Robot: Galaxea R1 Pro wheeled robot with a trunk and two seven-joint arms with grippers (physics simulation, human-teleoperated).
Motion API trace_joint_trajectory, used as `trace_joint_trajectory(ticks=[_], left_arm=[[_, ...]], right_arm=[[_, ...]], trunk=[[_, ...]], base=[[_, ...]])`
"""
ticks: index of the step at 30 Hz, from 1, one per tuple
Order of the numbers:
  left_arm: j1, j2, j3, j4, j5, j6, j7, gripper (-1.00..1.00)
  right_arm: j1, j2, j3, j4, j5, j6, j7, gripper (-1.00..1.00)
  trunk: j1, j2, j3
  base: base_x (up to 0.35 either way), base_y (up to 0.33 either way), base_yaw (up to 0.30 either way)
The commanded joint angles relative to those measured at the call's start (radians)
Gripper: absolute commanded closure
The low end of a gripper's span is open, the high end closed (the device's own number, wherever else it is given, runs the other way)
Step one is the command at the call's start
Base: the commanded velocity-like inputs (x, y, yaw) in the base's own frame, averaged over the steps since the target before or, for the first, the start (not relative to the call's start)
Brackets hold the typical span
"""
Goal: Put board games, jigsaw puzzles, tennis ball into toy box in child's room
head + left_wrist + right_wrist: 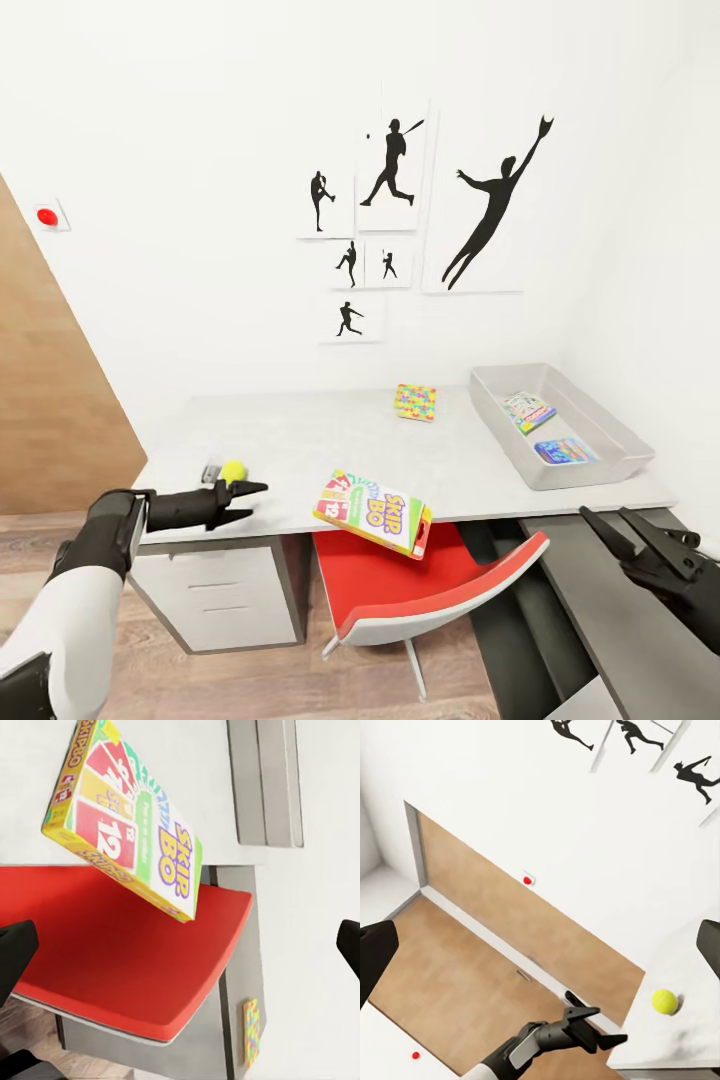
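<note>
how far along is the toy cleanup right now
Done: two flat printed items, type unclear, lie in the toy box. In hand: nothing; the left gripper is open beside the tennis ball, the right gripper empty. Left: the ball, the Skip-Bo game overhanging the table edge, and one jigsaw puzzle.

From my left wrist camera I see the Skip-Bo board game [127, 817] overhanging the pale table [322, 870] edge, above the red chair seat [120, 952]. A jigsaw puzzle [251, 1031] lies farther along the table. Dark shapes at both frame edges are probably my left gripper's fingertips [15, 952], spread wide.
</note>
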Motion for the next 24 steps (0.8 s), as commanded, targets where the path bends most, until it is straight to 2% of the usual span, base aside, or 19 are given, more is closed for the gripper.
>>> trace_joint_trajectory(ticks=[1,3,7,10,15,20,24], left_arm=[[-0.001,-0.002,0.004,0.003,-0.011,0.01,-0.003,-1.0],[-0.002,-0.005,0.004,0.023,-0.011,0.01,0.029,-1.0],[-0.009,-0.011,0.007,0.117,-0.005,0.01,0.134,-1.0],[-0.012,-0.018,0.009,0.161,-0.001,0.01,0.174,-1.0],[-0.014,-0.023,0.011,0.183,0.0,0.011,0.191,-1.0],[-0.014,-0.041,0.011,0.188,0.0,0.009,0.194,-1.0],[-0.014,-0.088,0.01,0.188,0.002,0.0,0.2,-1.0]], right_arm=[[-0.001,0.0,-0.001,0.0,-0.001,0.004,0.002,-1.0],[-0.001,-0.001,-0.001,0.0,0.0,0.004,0.002,-1.0],[-0.001,-0.003,-0.002,0.0,0.0,0.003,0.002,-1.0],[-0.001,-0.004,-0.002,0.0,0.0,0.003,0.001,-1.0],[-0.001,-0.004,-0.003,0.0,-0.001,0.002,-0.02,-1.0],[-0.001,-0.002,-0.002,0.0,-0.002,-0.003,-0.038,-1.0],[-0.001,-0.002,-0.002,0.0,-0.002,-0.006,-0.042,-1.0]], trunk=[[0.0,-0.002,-0.002],[0.0,-0.002,-0.002],[0.0,-0.002,-0.002],[0.0,-0.002,-0.002],[0.0,-0.002,-0.002],[0.0,-0.002,-0.002],[0.0,-0.002,-0.002]], base=[[0.0,0.0,0.0],[0.0,0.0,0.0],[0.0,0.0,0.0],[0.0,0.0,0.0],[0.0,0.0,0.0],[0.0,0.0,0.0],[0.0,0.0,0.0]])
